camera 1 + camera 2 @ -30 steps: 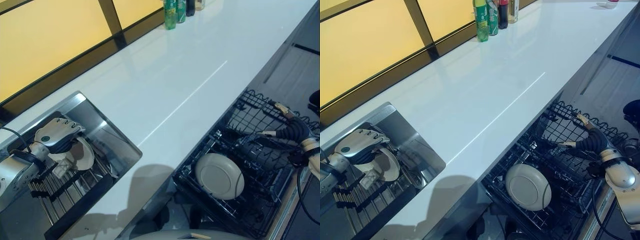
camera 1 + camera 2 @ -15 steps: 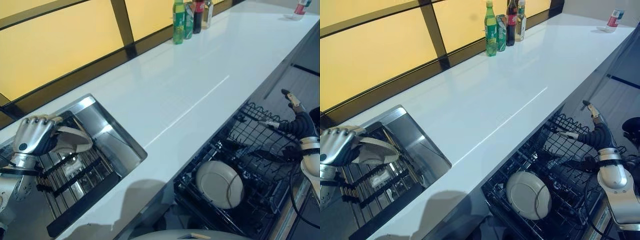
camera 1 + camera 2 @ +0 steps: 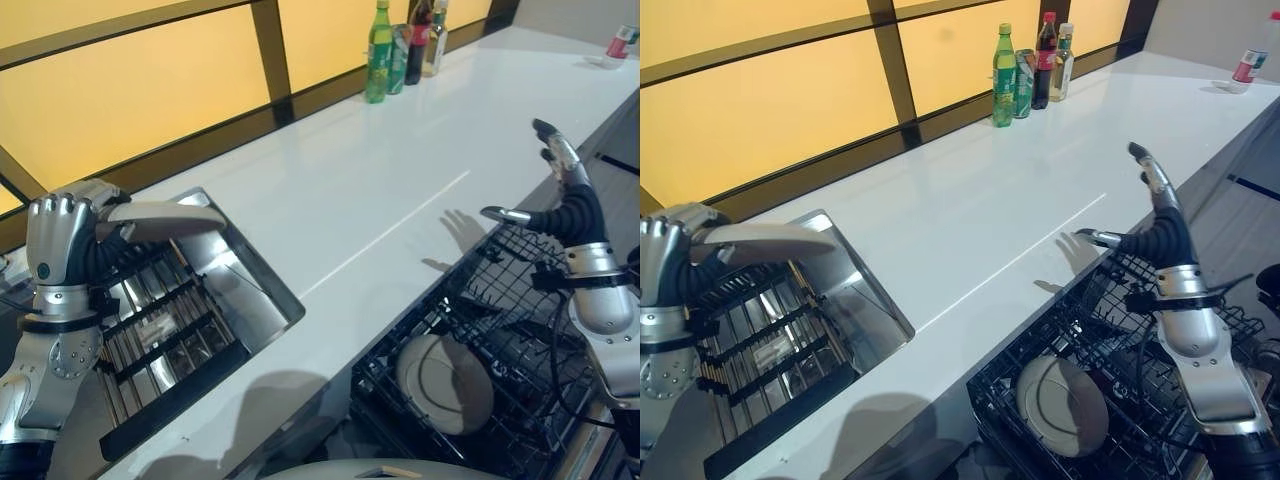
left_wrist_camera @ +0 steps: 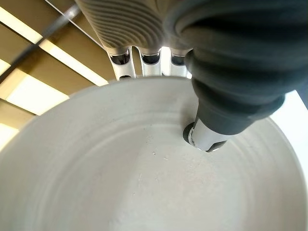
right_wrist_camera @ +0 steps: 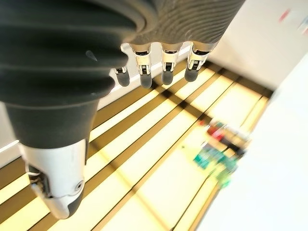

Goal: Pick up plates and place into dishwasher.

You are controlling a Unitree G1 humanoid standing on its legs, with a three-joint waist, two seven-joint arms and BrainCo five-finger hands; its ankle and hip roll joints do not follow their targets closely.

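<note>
A long white countertop [image 3: 380,190] runs under amber window panels. The left hand [image 3: 62,245] grips a white plate [image 3: 170,220] by its rim, thumb pressed inside, holding it flat above the sink rack [image 3: 160,335]. The right hand [image 3: 560,190], fingers loose and empty, hovers above the dishwasher rack [image 3: 520,330], where another plate [image 3: 445,370] already stands, likely ready to receive.

We've got one round off-white plate [image 3: 165,220] held roughly level above the steel sink [image 3: 245,300], and another just like it [image 3: 1062,405] lying tilted in the black wire dishwasher rack [image 3: 1025,340].
</note>
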